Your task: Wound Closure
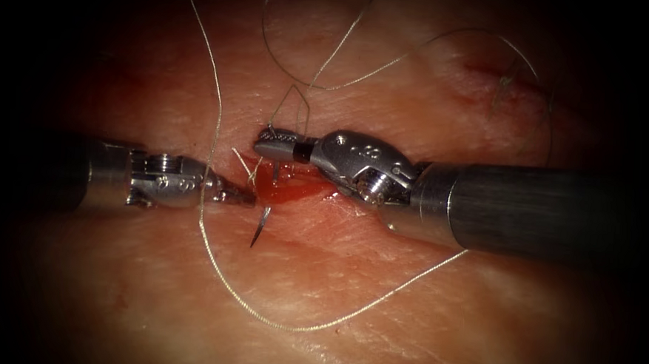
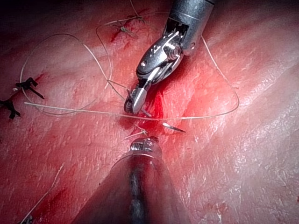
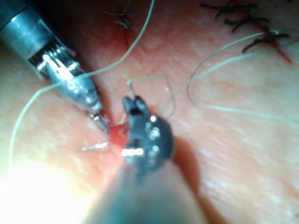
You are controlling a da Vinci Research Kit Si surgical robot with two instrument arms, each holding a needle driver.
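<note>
My right tool [image 1: 271,144] comes in from the right and is shut on the curved needle near its tail, above the cut [image 1: 298,190]. The needle [image 1: 275,170] dips into the tissue there. Its sharp tip [image 1: 260,229] sticks out of the tissue on the cut's near side, also seen in both wrist views [image 2: 173,127] [image 3: 93,148]. My left tool [image 1: 243,198] lies left of the cut with its jaws shut on nothing, its tip just above the needle tip. Thread [image 1: 284,109] rises from the needle's tail.
Thread [image 1: 295,326] sweeps in a wide loop over the near tissue and passes under the right shaft [image 1: 545,212]. More loops [image 1: 420,52] lie behind. An older stitch [image 1: 504,82] sits at the back right; dark knots [image 3: 252,28]. Red fluid [image 1: 287,191] pools in the cut.
</note>
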